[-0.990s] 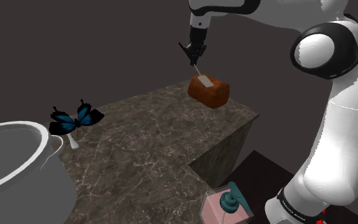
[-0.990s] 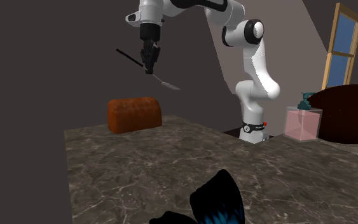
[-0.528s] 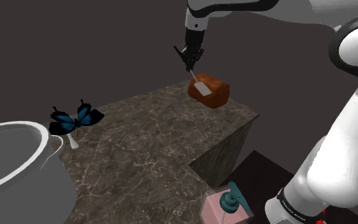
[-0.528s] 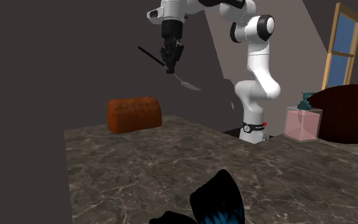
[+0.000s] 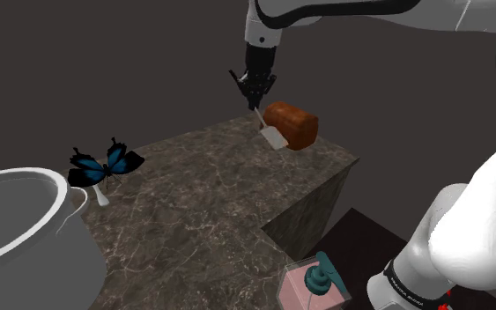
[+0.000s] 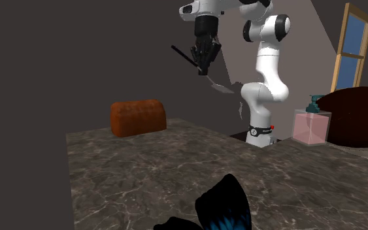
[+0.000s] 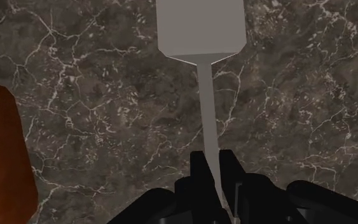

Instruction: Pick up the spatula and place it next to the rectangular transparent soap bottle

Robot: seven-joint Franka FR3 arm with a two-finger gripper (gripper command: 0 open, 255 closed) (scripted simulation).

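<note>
Your all-black two-finger gripper [image 7: 212,159] is clamped on the thin grey shaft of the spatula [image 7: 207,108], the two fingers pressed against it from either side. The flat, pale grey blade reaches out ahead of the fingertips, and in the second exterior view the black handle pokes out behind the hand. The spatula is therefore off the surface, hanging tilted with its blade high above the dark, white-veined marble counter [image 5: 193,202], higher than the top of the reddish-brown loaf-shaped block [image 5: 294,126] and well off to its side. Expect the spatula to be light and stiff. It should not sag or bend, but the shaft looks narrow and smooth and the blade sits far from the pinch, so it could swivel between the pads if you swing it fast or knock the blade on anything. The hold near where shaft meets handle looks sensible, so trust it but move gently. Your target is the rectangular, pink-tinted transparent soap bottle [image 5: 306,291] with the teal pump, which stands well apart from the spatula, past the counter's near edge and close to the white arm's base. That bottle looks top-heavy and easy to tip, so bring the blade down beside it, not against it. The blue-and-black butterfly ornament [image 5: 105,165] and the large white pot [image 5: 25,225] lie off toward the shoulder view's left, away from your path.
</note>
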